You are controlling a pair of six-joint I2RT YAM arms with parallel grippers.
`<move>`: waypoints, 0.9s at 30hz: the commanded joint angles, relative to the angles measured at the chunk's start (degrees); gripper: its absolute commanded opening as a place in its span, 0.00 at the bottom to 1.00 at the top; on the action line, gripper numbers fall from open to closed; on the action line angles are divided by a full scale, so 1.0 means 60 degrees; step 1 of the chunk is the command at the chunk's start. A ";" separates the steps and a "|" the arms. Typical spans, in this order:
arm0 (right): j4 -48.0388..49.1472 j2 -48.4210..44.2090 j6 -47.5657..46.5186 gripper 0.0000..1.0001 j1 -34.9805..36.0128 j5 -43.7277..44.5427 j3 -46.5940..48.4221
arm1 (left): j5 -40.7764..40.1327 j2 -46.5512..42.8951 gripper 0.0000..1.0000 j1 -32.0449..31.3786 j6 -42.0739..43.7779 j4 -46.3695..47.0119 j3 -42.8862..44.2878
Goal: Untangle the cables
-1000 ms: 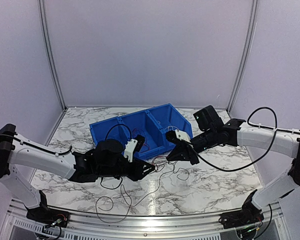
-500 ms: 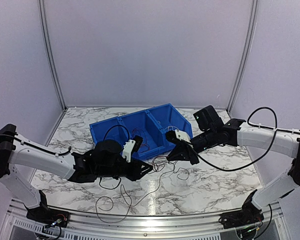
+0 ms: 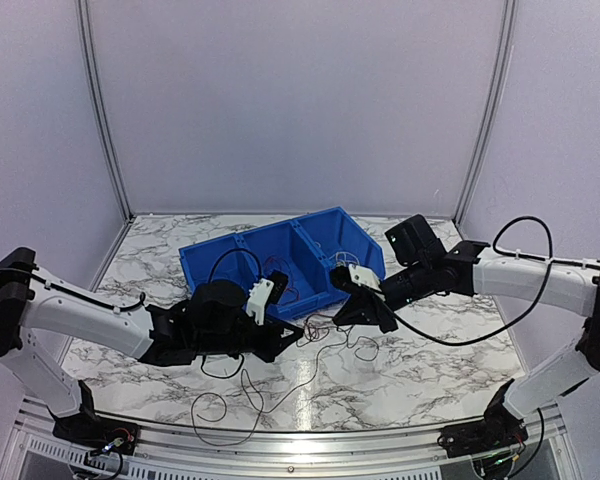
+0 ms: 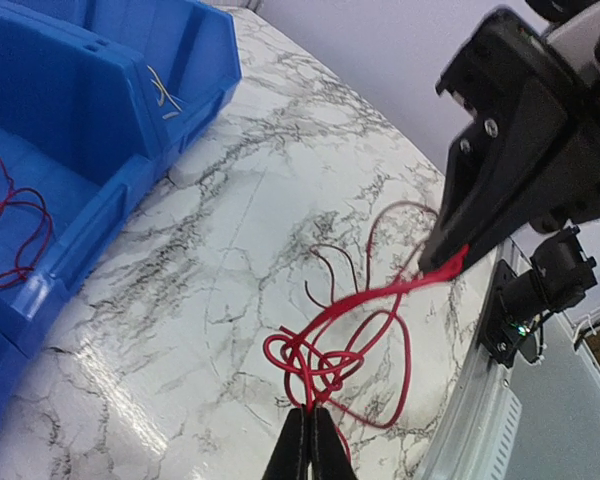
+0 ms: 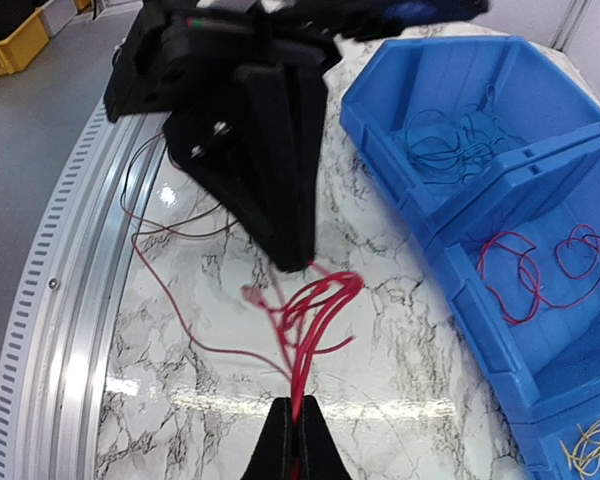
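A knotted red cable (image 4: 330,360) is stretched between my two grippers just above the marble table, in front of the blue bin (image 3: 280,232). My left gripper (image 4: 308,412) is shut on the knotted end of it; it also shows in the top view (image 3: 300,334) and the right wrist view (image 5: 295,262). My right gripper (image 5: 292,405) is shut on the other end, a bunch of red strands (image 5: 320,300); it also shows in the top view (image 3: 337,318) and the left wrist view (image 4: 442,262). The two grippers' tips are close together.
The blue bin has three compartments: dark blue cables (image 5: 450,140), red cables (image 5: 530,270) and yellow cables (image 5: 590,440). More loose thin cable (image 3: 220,408) trails over the table toward the near metal rail (image 3: 280,440). Small loops (image 3: 365,345) lie right of the grippers.
Both arms have shifted only slightly; the left gripper has drawn back a little to the left. The left has just closed on the red cable; the right stays shut on it.
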 commanded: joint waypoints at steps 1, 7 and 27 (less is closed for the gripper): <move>-0.0129 -0.0019 -0.0470 0.00 0.0811 0.0208 -0.0265 | -0.1478 -0.0707 0.00 0.0029 0.0612 0.0587 0.0085; -0.1116 -0.0543 -0.0911 0.00 0.1708 0.0157 -0.0203 | -0.3294 -0.1520 0.00 0.0083 0.1254 0.0629 -0.0482; -0.1541 -0.2709 0.0323 0.19 -0.2122 0.2629 -0.0258 | -0.4162 -0.3761 0.00 0.0293 0.1589 0.0602 -0.2432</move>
